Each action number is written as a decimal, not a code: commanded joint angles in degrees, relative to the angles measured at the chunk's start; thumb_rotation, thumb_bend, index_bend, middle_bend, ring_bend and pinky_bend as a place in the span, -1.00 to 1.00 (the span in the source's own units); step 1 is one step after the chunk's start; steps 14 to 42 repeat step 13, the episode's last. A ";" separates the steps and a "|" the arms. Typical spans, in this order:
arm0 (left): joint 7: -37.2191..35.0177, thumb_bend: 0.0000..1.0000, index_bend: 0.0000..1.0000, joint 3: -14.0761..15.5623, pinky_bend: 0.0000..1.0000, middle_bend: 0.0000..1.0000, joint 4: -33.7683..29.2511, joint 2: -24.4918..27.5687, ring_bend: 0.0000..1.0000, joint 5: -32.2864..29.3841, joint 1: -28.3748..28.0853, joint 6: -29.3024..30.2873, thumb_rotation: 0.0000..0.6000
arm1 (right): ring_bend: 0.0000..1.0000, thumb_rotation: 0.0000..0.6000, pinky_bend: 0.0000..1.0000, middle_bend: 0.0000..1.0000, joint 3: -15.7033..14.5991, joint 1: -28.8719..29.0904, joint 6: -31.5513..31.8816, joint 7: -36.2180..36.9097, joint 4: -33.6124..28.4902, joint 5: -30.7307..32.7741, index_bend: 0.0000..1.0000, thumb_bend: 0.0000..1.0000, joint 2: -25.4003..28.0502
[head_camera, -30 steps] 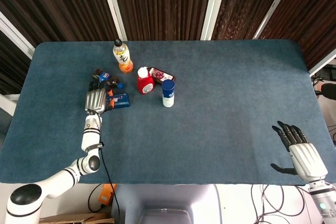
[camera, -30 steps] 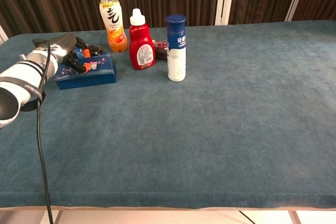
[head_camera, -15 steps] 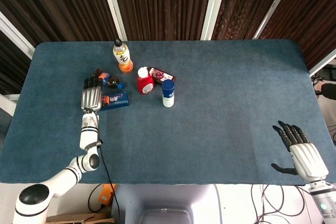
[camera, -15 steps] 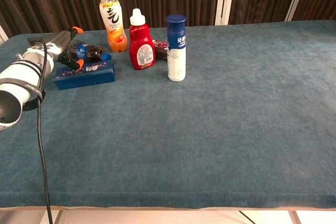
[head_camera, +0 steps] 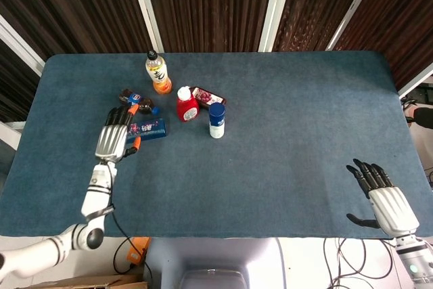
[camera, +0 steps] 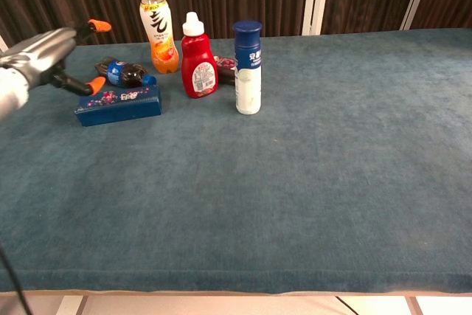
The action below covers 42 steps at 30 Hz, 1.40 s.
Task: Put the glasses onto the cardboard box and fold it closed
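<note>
A flat blue box (head_camera: 147,128) (camera: 118,103) with a flowered lid lies closed on the table's left side. I cannot make out any glasses in either view. My left hand (head_camera: 115,137) (camera: 40,53) hovers just left of the box and nearer to me, off the cloth. Its orange-tipped fingers are spread and hold nothing. My right hand (head_camera: 379,197) hovers over the near right edge of the table, fingers apart and empty. It shows only in the head view.
Behind the box lies a small dark cola bottle (head_camera: 135,99) (camera: 122,73). Further back stands an orange drink bottle (head_camera: 157,72) (camera: 158,27); to the right stand a red squeeze bottle (head_camera: 187,104) (camera: 198,57) and a white bottle with a blue cap (head_camera: 216,120) (camera: 248,68). A dark red packet (head_camera: 206,95) lies beside them.
My left hand has pulled back from the blue box toward me and lifted, its fingers spreading. The box and bottles stay put. The right hand has barely shifted.
</note>
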 commanded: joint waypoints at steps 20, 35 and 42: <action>-12.08 -0.26 -1.00 20.75 -1.00 -1.00 -9.48 20.60 -1.00 23.51 28.47 25.88 1.00 | -1.00 1.00 -1.00 -1.00 -1.38 -0.33 -0.49 -6.44 -0.90 -1.72 -1.00 -0.50 -2.66; -12.08 -0.26 -1.00 20.75 -1.00 -1.00 -9.48 20.60 -1.00 23.51 28.47 25.88 1.00 | -1.00 1.00 -1.00 -1.00 -1.38 -0.33 -0.49 -6.44 -0.90 -1.72 -1.00 -0.50 -2.66; -12.08 -0.26 -1.00 20.75 -1.00 -1.00 -9.48 20.60 -1.00 23.51 28.47 25.88 1.00 | -1.00 1.00 -1.00 -1.00 -1.38 -0.33 -0.49 -6.44 -0.90 -1.72 -1.00 -0.50 -2.66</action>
